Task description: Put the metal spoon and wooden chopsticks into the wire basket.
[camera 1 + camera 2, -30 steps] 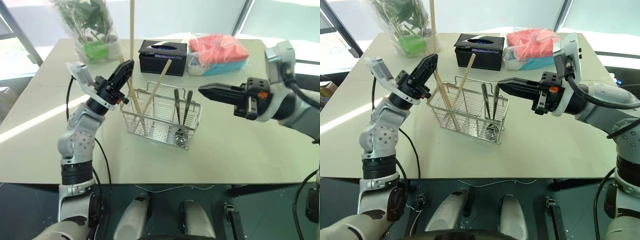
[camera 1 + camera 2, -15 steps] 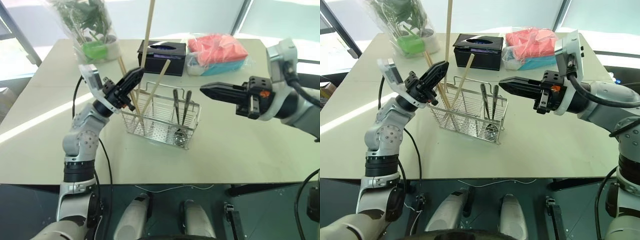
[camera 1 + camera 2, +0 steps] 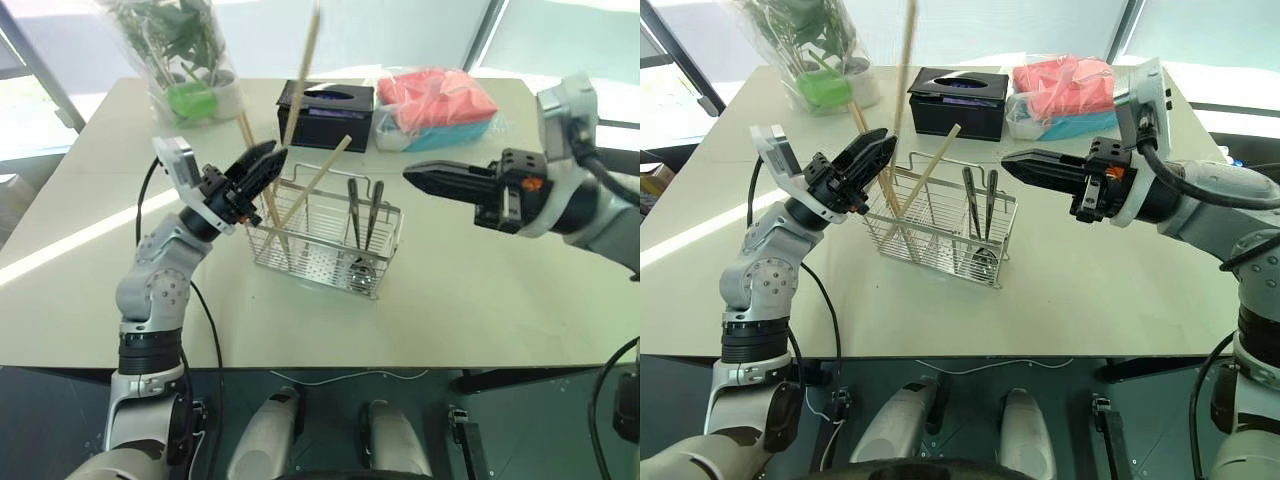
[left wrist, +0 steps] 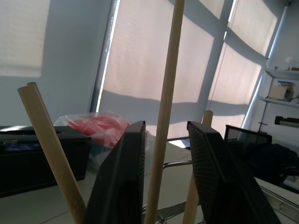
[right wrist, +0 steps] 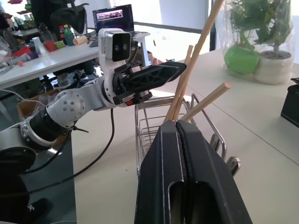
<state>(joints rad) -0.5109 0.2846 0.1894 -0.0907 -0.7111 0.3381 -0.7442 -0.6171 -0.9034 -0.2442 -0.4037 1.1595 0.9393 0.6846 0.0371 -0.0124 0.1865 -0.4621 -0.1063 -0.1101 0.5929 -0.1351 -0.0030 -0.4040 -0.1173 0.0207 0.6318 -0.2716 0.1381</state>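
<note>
Your left pincer [image 3: 268,163] sits at the left end of the rectangular silver wire-mesh basket [image 3: 325,240], which stands on the pale tabletop [image 3: 480,290]. Its two black fingers [image 4: 122,177] are parted, and one long pale wooden chopstick [image 3: 303,68] runs up between them without either finger visibly pressing on it; in the left wrist view you can see a gap on both sides of the stick. That chopstick leans slightly to the right, its top end reaching well above the basket and in front of the black tissue box [image 3: 326,101]. Its lower end goes down into the basket's left compartment.

Three more pale wooden chopsticks [image 3: 318,182] already stand in that same left part of the basket, one leaning right with its tip above the rim, two side by side leaning left beside your left pincer.

In the right part of the basket you have two slim dark-looking metal utensils [image 3: 362,226] standing upright, handles up. One of them is the slim metal spoon, as you can tell from its round bowl.

Your right pincer [image 3: 412,178] hovers level to the right of the basket, above its right end and apart from it, pointing left. Its fingers are pressed together with nothing between them.

Behind the basket a bagged green potted plant [image 3: 185,55] stands at the far left of the tabletop, and a red-and-teal bundle in clear plastic [image 3: 437,108] lies right of the tissue box.
</note>
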